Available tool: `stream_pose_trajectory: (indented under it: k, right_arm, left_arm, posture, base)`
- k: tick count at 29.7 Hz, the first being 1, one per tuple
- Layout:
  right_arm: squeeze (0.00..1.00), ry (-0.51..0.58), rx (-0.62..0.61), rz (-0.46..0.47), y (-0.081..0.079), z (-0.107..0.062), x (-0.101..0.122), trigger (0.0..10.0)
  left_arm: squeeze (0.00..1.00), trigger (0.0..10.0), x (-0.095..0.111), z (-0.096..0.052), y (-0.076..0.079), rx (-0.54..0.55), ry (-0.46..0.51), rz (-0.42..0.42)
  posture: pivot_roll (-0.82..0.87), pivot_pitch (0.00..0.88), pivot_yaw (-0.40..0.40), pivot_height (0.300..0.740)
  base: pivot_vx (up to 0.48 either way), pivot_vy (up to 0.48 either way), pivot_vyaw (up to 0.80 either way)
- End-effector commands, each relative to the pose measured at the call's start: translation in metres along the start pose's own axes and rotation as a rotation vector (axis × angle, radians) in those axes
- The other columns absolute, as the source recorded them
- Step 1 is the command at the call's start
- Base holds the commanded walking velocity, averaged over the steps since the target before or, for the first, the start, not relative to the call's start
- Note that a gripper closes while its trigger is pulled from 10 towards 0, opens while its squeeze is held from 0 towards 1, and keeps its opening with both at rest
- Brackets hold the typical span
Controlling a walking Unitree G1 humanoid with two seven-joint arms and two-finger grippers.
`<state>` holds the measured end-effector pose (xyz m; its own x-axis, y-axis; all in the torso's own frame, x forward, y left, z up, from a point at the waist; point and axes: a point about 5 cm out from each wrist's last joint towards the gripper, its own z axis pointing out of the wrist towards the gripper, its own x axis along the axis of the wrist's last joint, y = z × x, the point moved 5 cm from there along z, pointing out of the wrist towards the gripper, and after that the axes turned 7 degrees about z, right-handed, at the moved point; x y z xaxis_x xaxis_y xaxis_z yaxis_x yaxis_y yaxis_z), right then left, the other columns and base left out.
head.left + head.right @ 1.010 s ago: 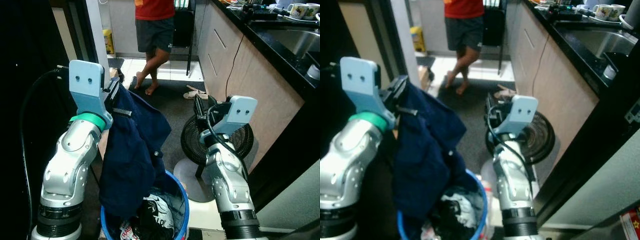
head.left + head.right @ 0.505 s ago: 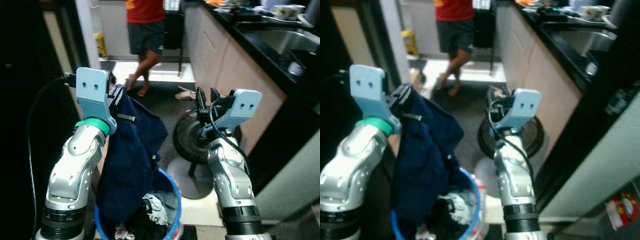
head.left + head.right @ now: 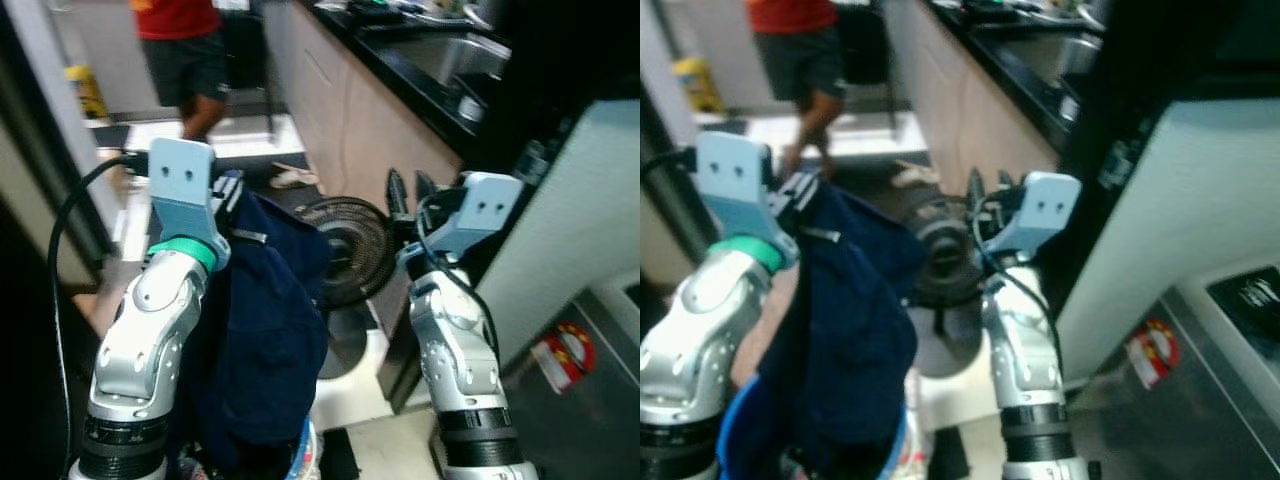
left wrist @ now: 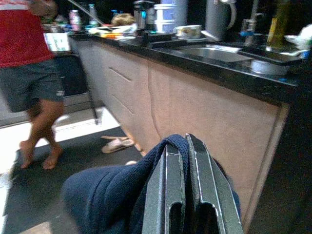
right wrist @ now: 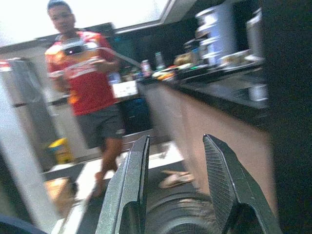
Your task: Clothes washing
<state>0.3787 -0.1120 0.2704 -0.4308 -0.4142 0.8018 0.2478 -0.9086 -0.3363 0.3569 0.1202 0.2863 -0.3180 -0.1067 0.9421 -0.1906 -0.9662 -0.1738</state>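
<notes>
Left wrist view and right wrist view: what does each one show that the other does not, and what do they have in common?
The left wrist view alone shows the left end effector, its fingers shut on the dark blue garment, and the sink set in the black counter.

The right wrist view alone shows the right end effector open with nothing between its fingers, the black floor fan below it, and a yellow container on the floor.

Both show the person in a red shirt, the slippers on the floor and the kitchen cabinets.
</notes>
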Motion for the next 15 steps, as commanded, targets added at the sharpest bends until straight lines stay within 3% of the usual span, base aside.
stream_pose_trajectory:
  k: [1, 15]
  right_arm:
    - [0.00, 0.001, 0.001, 0.010, -0.0023, -0.0006, 0.0004, 10.0]
    - [0.00, 0.004, -0.001, 0.017, -0.0024, -0.0007, 0.0005, 10.0]
  left_arm:
    - [0.00, 10.0, 0.0023, -0.0008, -0.0023, 0.006, 0.010, 0.006]
    - [0.00, 10.0, 0.0023, -0.0010, -0.0027, 0.004, 0.008, 0.012]
  posture:
    - [0.06, 0.022, 0.022, 0.740]
    - [0.07, 0.022, 0.033, 0.740]
  base:
    - [0.000, 0.000, -0.80]
    - [0.000, 0.000, -0.80]
